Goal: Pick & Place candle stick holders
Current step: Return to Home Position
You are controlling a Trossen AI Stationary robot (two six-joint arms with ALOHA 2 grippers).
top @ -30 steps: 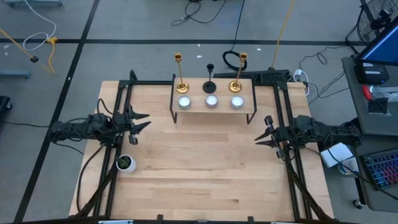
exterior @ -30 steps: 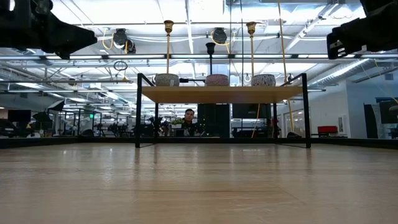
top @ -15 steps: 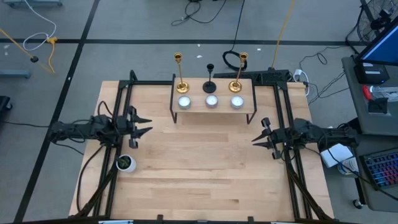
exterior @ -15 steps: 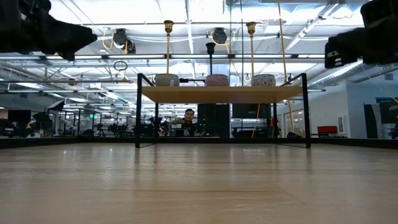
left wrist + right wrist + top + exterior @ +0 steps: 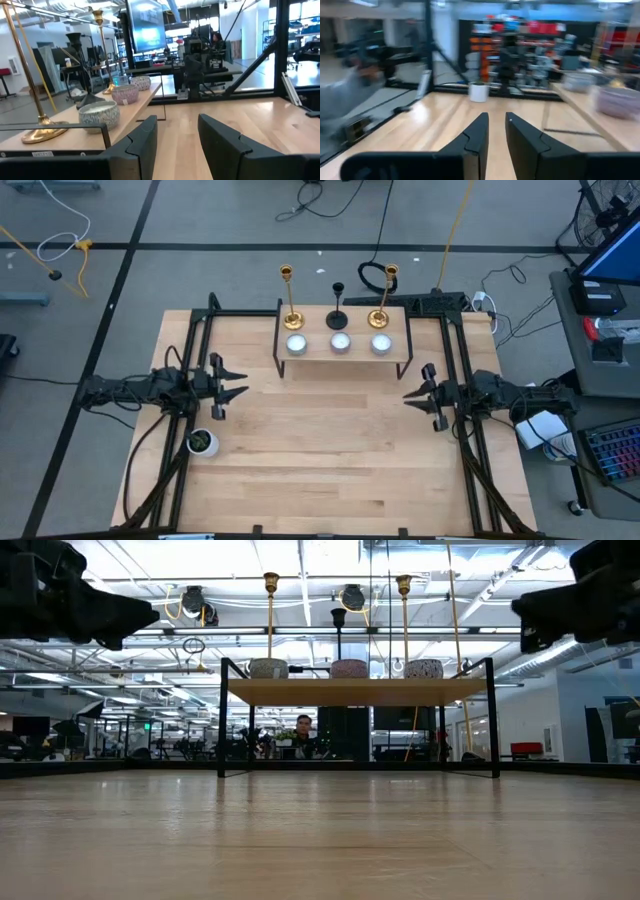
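Note:
Three candlestick holders stand upright by their round bases along the far edge of a small wooden shelf (image 5: 343, 356): a gold one (image 5: 292, 317) on the left, a shorter black one (image 5: 339, 317) in the middle, a gold one (image 5: 378, 317) on the right. They also show in the low view, gold (image 5: 270, 600), black (image 5: 338, 630) and gold (image 5: 404, 600). My left gripper (image 5: 238, 383) hovers open left of the shelf, fingers pointing toward the table's right; its wrist view (image 5: 177, 131) shows the nearest gold base (image 5: 42, 132). My right gripper (image 5: 408, 394) hovers right of the shelf, open by a narrow gap (image 5: 496, 122), pointing toward the table's left.
Three small white round candles (image 5: 340, 343) sit in a row on the shelf's near half. A little white pot with a green plant (image 5: 203, 442) stands near the table's left edge, below my left arm. Black frame rails (image 5: 195, 350) run along both sides of the table.
Both grippers have moved only a little: my left gripper slightly nearer, my right gripper slightly toward the left edge. The candlestick holders and candles have stayed in place.

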